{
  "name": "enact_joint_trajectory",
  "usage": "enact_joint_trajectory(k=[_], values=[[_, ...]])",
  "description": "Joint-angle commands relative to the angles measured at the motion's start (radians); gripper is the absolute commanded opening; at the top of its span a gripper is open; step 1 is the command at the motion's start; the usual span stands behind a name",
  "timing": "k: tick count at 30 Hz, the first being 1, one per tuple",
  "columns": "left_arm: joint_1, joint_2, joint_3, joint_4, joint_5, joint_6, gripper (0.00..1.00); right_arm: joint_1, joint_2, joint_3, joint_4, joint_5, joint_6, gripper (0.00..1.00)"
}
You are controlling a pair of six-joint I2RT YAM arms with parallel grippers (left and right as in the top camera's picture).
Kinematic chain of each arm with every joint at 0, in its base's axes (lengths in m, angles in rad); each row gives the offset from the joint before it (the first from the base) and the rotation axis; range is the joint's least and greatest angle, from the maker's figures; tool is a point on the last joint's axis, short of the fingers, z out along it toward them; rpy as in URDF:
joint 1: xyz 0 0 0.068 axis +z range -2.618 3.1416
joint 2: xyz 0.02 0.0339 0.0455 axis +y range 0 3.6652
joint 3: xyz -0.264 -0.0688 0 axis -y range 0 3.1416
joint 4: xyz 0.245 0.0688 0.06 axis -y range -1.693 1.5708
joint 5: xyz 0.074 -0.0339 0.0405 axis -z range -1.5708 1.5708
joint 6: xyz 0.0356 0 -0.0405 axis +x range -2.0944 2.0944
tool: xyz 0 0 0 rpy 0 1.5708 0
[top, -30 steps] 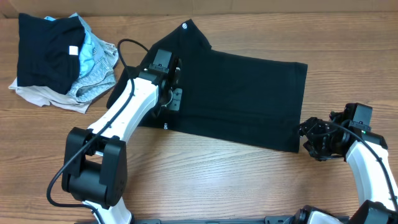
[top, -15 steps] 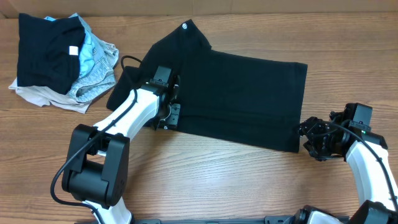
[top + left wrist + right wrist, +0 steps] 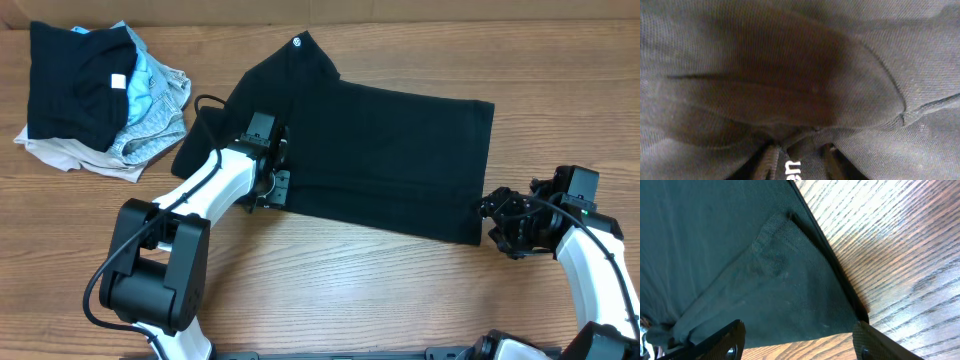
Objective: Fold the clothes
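Note:
The clothes here are chiefly a large black T-shirt [image 3: 390, 150] spread flat across the table's middle, with a small white logo at its far corner. My left gripper [image 3: 279, 174] sits at the shirt's front edge, toward its left end. In the left wrist view its fingers [image 3: 771, 165] are close together with the black fabric [image 3: 790, 75] between them, not yet pinched. My right gripper [image 3: 496, 222] hovers above the table at the shirt's near right corner. In the right wrist view it [image 3: 795, 345] stands open and wide, with that corner [image 3: 790, 290] just ahead of the fingertips.
A pile of other garments [image 3: 100, 95], black, light blue and beige, lies at the far left corner. Bare wooden table [image 3: 350, 290] runs along the front, between the two arm bases.
My left gripper has come down and toward the front, to the shirt's front edge, and has not yet closed on the fabric. The right arm has not moved.

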Motion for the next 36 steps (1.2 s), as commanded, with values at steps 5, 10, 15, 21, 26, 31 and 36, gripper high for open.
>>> enact_joint_trajectory(k=[5,10,15,21,26,31,36], values=[[0.01,0.005,0.025,0.011,-0.014,-0.007,0.04,0.005,0.001,0.021,0.005,-0.005,-0.006,0.73],[0.01,0.005,0.142,-0.041,-0.096,0.003,0.04,0.005,0.001,0.021,0.006,-0.005,-0.006,0.72],[0.01,0.005,0.201,0.029,-0.14,0.024,0.04,0.005,0.001,0.021,0.013,-0.005,-0.006,0.72],[0.009,0.022,0.2,0.124,-0.114,0.024,0.36,0.005,0.001,0.021,0.012,-0.005,-0.006,0.72],[0.013,0.022,0.226,0.013,-0.138,0.038,0.32,0.005,0.001,0.021,0.006,-0.005,-0.006,0.73],[0.025,0.022,0.316,-0.214,-0.133,0.029,0.08,0.005,0.001,0.021,0.006,-0.005,-0.006,0.73],[0.026,0.023,0.282,-0.27,-0.138,0.029,0.04,0.005,0.001,0.021,0.005,-0.005,-0.006,0.73]])
